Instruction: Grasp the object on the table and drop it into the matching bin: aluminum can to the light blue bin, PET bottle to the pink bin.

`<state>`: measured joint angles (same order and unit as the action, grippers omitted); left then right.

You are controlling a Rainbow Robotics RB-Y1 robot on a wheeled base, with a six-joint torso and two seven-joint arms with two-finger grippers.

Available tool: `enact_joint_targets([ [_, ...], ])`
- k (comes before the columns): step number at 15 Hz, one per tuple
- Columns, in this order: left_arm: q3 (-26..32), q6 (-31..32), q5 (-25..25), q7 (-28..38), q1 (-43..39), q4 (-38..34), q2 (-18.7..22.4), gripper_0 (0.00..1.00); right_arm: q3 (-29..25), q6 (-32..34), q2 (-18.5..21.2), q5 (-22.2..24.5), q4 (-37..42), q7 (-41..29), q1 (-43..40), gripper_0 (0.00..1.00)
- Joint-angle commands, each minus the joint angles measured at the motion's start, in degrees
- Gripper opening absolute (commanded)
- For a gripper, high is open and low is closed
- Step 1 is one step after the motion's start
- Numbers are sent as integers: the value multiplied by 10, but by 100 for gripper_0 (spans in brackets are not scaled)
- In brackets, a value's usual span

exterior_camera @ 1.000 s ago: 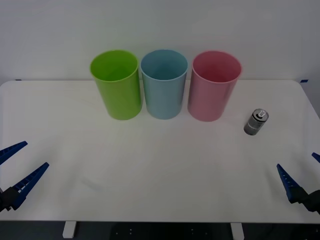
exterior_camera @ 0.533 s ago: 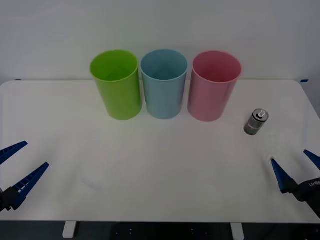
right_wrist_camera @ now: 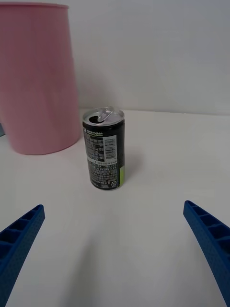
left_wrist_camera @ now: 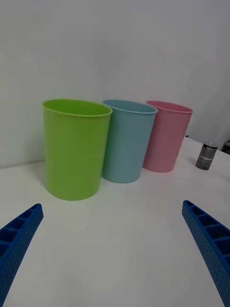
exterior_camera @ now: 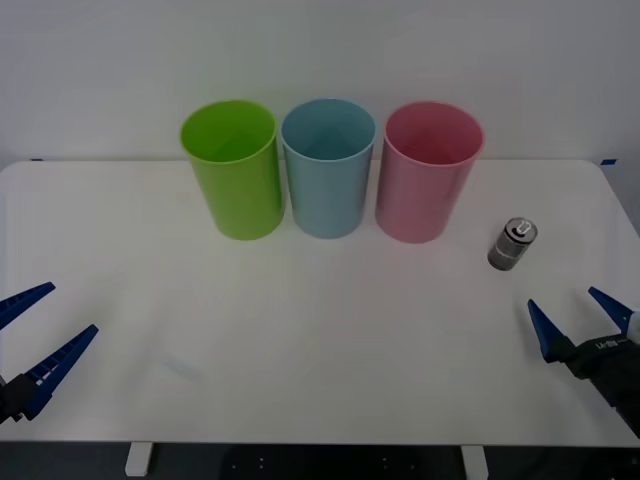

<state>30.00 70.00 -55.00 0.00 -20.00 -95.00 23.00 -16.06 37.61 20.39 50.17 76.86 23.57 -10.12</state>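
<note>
A small dark aluminum can (exterior_camera: 512, 244) with a silver top stands upright on the white table (exterior_camera: 320, 330), to the right of the pink bin (exterior_camera: 428, 172). The light blue bin (exterior_camera: 328, 166) stands in the middle of the row at the back. My right gripper (exterior_camera: 572, 313) is open, a short way in front of the can and apart from it. In the right wrist view the can (right_wrist_camera: 104, 148) stands ahead between the blue fingers (right_wrist_camera: 209, 247), beside the pink bin (right_wrist_camera: 38, 76). My left gripper (exterior_camera: 40, 325) rests open at the table's front left.
A lime green bin (exterior_camera: 233, 167) stands left of the light blue one, the three bins close together along the back. In the left wrist view the green bin (left_wrist_camera: 74, 147), light blue bin (left_wrist_camera: 126, 139), pink bin (left_wrist_camera: 166, 135) and can (left_wrist_camera: 207, 156) line up.
My right gripper has moved forward and to the left, towards the can. The left arm and the can have stayed where they were.
</note>
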Motion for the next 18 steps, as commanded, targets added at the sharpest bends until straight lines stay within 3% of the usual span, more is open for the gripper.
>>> enact_joint_targets([
  [1,0,0,0,0,0,0,0,100,2,0,-1,2,-24,1,21,100],
  [10,0,0,0,0,0,0,0,100,3,-69,-32,50,-44,3,83,100],
  [18,0,0,0,0,0,0,0,100,52,-165,-34,56,-44,1,122,100],
])
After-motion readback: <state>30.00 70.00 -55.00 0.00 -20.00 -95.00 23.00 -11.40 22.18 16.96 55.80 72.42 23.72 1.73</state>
